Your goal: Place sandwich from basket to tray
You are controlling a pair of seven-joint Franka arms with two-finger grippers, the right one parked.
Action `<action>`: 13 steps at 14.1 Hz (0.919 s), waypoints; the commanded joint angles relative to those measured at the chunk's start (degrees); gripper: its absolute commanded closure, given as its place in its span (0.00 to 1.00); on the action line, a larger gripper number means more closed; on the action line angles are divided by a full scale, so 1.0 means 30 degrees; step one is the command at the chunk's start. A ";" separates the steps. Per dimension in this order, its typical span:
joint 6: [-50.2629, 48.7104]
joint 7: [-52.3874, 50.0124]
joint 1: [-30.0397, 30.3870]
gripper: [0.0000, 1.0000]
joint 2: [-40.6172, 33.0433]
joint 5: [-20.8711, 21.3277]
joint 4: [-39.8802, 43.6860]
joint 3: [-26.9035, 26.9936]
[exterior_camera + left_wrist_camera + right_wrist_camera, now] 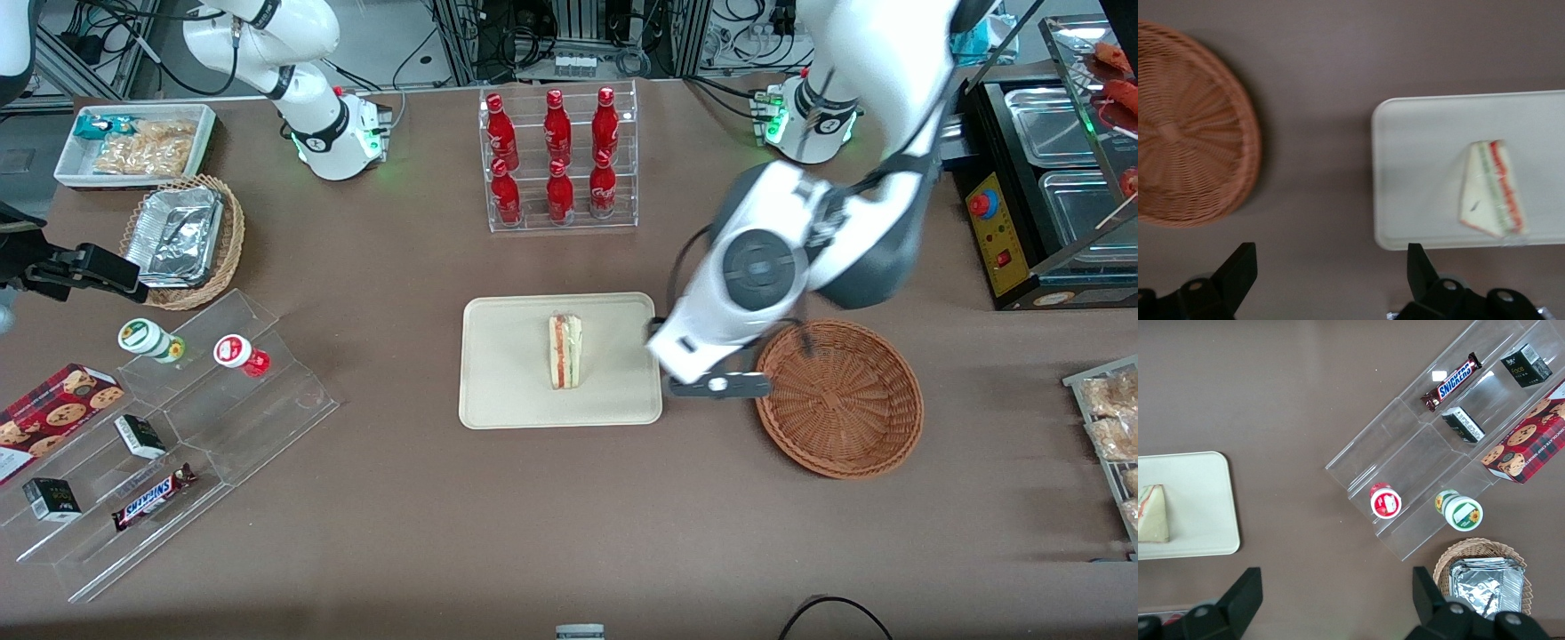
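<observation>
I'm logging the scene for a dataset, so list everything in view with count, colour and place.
sandwich: 1, white bread with red-green filling, on the tray
tray: 1, cream, mid-table
basket: 1, reddish-brown wicker, beside the tray, toward the working arm's end
bottles: 6, red, in a clear rack farther from the camera than the tray
foil containers: silver, stacked in a tan basket, toward the parked arm's end
white bin: 1, holding snacks
clear stepped stand: 1, holding two cups, two dark boxes, a Snickers bar
cookie box: 1, red
gripper: 1, black, open, above bare table between basket and tray
</observation>
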 commanded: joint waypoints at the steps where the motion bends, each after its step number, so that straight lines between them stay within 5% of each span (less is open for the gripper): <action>1: -0.0009 0.1375 0.1814 0.00 -0.4874 -0.0031 -0.5060 -0.0187; 7: -0.3552 0.3132 0.4774 0.00 -0.7487 0.0174 -0.5360 -0.0158; 13: -0.3615 0.6185 0.6977 0.00 -0.7990 0.0203 -0.4689 -0.0158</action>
